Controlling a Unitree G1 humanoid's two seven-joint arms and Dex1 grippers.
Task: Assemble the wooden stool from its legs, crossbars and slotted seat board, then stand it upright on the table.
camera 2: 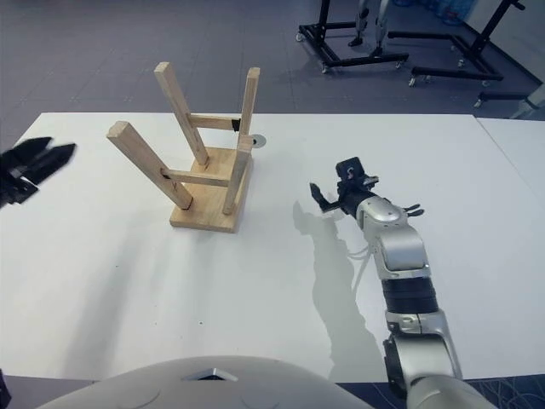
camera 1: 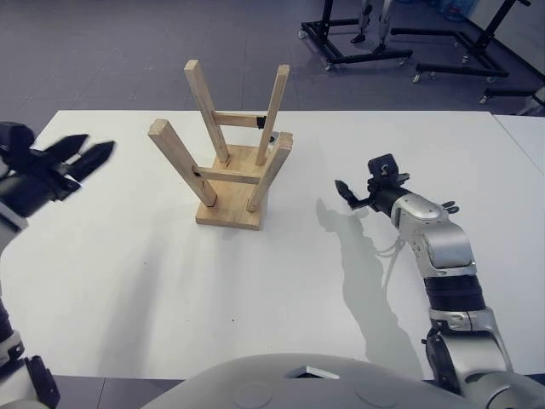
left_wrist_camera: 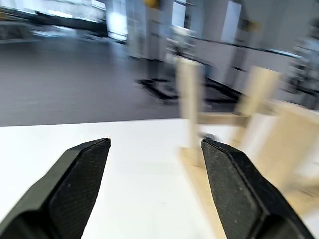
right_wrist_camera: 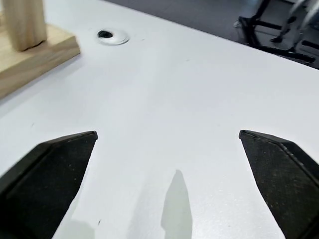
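Note:
The wooden stool (camera 1: 230, 170) rests upside down in the middle of the white table (camera 1: 281, 307). Its seat board (camera 1: 228, 213) lies flat, and the legs, joined by crossbars (camera 1: 228, 175), point up. My left gripper (camera 1: 95, 146) hovers open above the table's left side, well apart from the stool and pointing toward it. In the left wrist view the stool's legs (left_wrist_camera: 192, 99) stand to the right, beyond the right finger. My right gripper (camera 1: 358, 189) is open to the right of the stool, low over the table. The right wrist view has the seat board's corner (right_wrist_camera: 35, 55) beyond the open gripper (right_wrist_camera: 168, 134).
A small round cable hole (camera 2: 255, 139) sits in the table just behind the stool. Black wheeled frames (camera 1: 375, 43) stand on the dark floor past the far edge. Another white table (camera 1: 528, 128) adjoins at the right. Bare tabletop lies in front of the stool.

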